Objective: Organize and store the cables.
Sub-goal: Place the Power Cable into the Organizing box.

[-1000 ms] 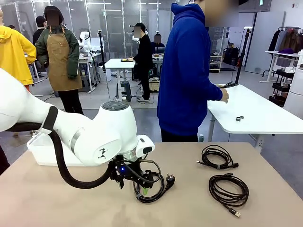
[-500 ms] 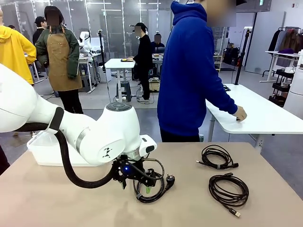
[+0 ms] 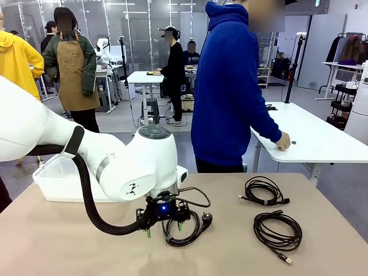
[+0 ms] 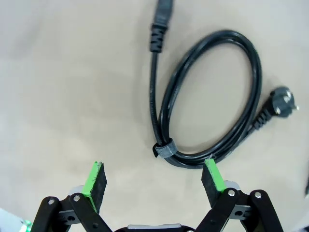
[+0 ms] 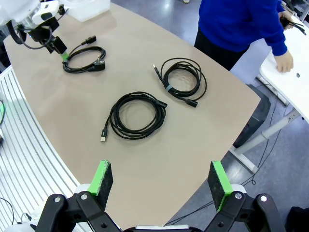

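The left jaws are standing wide apart, their green pads (image 4: pixel 98 176) pointing down at the bench (image 4: pixel 58 87) and hanging just over the near end of the power cable (image 4: pixel 155 111). In the left wrist view this cable is lying as a long oval. Its long axis is running away from the jaws and leaning toward the side where the plug (image 4: pixel 281 101) is resting. The strap (image 4: pixel 163 150) binding the loops is sitting between the two pads, slightly ahead of them, and the connector (image 4: pixel 159 29) is trailing off past the far end.

Beside the strap, the bundled strands are running more or less along the line from pad to pad, not across it. The wrist is therefore probably going to need a small roll before the drop, so that the pads are closing across the bundle.

In the front view the cable is lying flat under the left wrist, near the white bin (image 3: pixel 49 187).

The right jaws are gaping too, holding nothing and riding high above the bench edge, well apart from this cable. The middle coil (image 5: pixel 114 120) and the far coil (image 5: pixel 168 88) are lying closer to them. For the power cable, the left arm is plainly the nearer one.
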Controlling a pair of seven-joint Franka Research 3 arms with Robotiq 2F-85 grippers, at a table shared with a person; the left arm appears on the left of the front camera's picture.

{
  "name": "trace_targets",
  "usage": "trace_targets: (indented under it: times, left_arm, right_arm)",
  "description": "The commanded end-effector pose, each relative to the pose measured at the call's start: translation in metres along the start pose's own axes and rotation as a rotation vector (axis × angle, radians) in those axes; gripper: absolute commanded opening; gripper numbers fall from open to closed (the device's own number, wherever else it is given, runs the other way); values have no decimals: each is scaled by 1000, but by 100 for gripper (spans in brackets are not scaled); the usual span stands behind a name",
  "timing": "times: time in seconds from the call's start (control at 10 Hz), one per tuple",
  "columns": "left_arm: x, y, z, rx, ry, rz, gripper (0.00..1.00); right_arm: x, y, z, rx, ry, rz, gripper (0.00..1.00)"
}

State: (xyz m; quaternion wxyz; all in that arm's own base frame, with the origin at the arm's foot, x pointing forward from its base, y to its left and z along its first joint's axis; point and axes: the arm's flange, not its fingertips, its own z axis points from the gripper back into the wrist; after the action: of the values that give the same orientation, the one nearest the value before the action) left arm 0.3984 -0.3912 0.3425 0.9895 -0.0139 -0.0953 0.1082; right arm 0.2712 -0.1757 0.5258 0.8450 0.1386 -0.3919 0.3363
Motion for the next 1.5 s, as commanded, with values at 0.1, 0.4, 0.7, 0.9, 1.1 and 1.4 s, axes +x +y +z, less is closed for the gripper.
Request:
trace_targets:
  times: [0.1,0.4,0.7,0.9,1.1,1.4]
  left_arm:
    - [-8,-9,-2,-2,2,216,100]
    - [-9,-6,-12,-51,29,335,100]
    - [-4,-7,-24,-1,78,308,100]
    - [0,-6,-31,28,63,320,100]
    - [4,-8,-38,45,80,317,100]
    - [1,-5,-32,38,73,270,21]
  right_arm:
    - [0,1,1,7,-3,15,100]
    - [0,1,1,7,-3,15,100]
    - [0,1,1,7,-3,15,100]
    - [0,1,1,7,-3,15,100]
    - [0,1,1,7,-3,15,100]
    - [0,1,1,7,-3,15,100]
